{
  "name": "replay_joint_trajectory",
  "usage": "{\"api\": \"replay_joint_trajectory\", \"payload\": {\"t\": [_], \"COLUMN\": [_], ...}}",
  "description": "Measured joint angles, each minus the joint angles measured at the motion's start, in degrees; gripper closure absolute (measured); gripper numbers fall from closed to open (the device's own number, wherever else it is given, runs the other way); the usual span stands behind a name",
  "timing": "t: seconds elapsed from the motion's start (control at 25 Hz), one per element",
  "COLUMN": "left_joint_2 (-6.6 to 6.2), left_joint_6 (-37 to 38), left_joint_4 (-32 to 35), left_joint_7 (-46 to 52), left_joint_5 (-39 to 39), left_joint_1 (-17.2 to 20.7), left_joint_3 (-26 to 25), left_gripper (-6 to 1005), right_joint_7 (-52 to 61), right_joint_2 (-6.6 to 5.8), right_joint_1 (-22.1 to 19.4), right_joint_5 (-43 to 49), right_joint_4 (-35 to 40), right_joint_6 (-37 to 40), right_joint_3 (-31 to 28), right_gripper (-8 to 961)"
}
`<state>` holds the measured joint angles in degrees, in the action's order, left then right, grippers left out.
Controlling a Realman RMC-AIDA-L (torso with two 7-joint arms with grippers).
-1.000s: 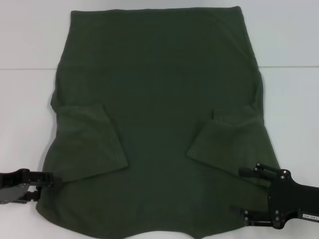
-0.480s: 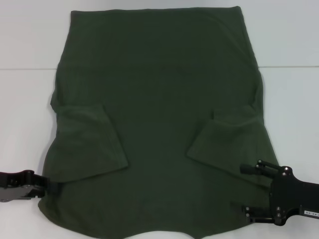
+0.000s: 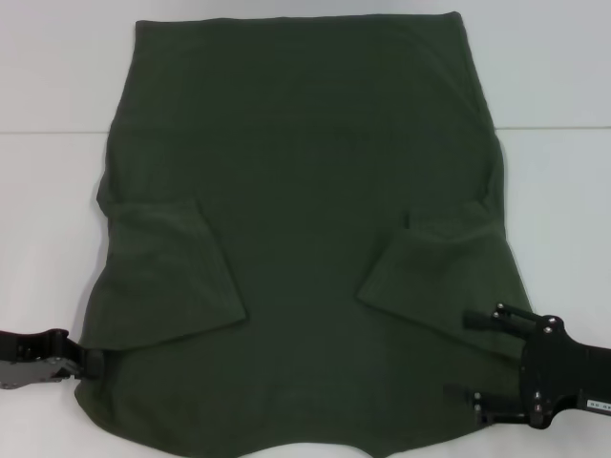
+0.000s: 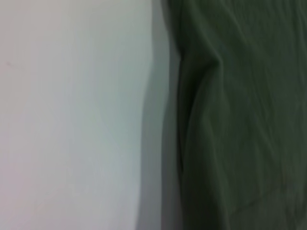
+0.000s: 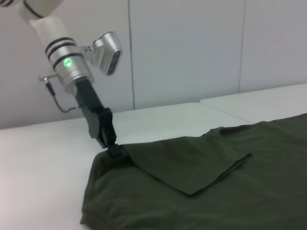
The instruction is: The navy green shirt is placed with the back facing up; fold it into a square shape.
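Head view: you see the navy green shirt (image 3: 301,239) flat on the bench (image 3: 554,76), sleeves folded inward.
Right wrist view: left gripper (image 5: 113,146) pinching shirt's edge.
Right gripper (image 3: 482,367): spread wide, 5 o'clock.

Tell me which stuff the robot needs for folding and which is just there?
Needed for the job:
- navy green shirt, lying flat with both sleeves folded in
- left gripper, at the shirt's left edge
- right gripper, over its right side

Just there:
- white table
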<state>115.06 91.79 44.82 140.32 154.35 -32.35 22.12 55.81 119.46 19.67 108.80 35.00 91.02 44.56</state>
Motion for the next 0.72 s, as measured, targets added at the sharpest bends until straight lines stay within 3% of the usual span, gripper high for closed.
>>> {"api": "replay_joint_trajectory", "payload": {"t": [0.16, 0.32, 0.36, 0.4, 0.6, 0.72], "left_joint_2": [-0.02, -0.12, -0.12, -0.09, -0.03, -0.02], "left_joint_6": [-0.1, 0.4, 0.6, 0.6, 0.6, 0.2], "left_joint_4": [0.1, 0.9, 1.3, 1.6, 1.9, 1.6], "left_joint_7": [0.1, 0.1, 0.0, -0.3, -2.0, -2.7], "left_joint_5": [0.1, 0.1, 0.1, 0.0, -0.3, -0.3], "left_joint_1": [0.0, 0.0, 0.1, 0.2, 0.4, 0.3], "left_joint_3": [0.5, 0.5, 0.5, 0.5, 0.6, 0.5], "left_gripper": [978, 978, 978, 978, 978, 978], "right_joint_7": [8.4, 32.0, 39.7, 53.2, 83.6, 91.2], "right_joint_2": [0.00, -0.84, -1.63, -3.61, -10.01, -11.78], "right_joint_1": [0.0, -0.5, -0.4, 0.1, 2.5, 4.1], "right_joint_5": [0.1, 0.4, 0.6, 1.4, 7.1, 13.6], "right_joint_4": [3.5, 15.3, 18.3, 21.7, 22.8, 22.7], "right_joint_6": [1.1, 4.5, 5.5, 6.7, 8.8, 10.9], "right_joint_3": [-0.9, -2.0, -2.4, -3.0, -5.0, -7.2], "right_gripper": [37, 37, 37, 37, 38, 39]}}
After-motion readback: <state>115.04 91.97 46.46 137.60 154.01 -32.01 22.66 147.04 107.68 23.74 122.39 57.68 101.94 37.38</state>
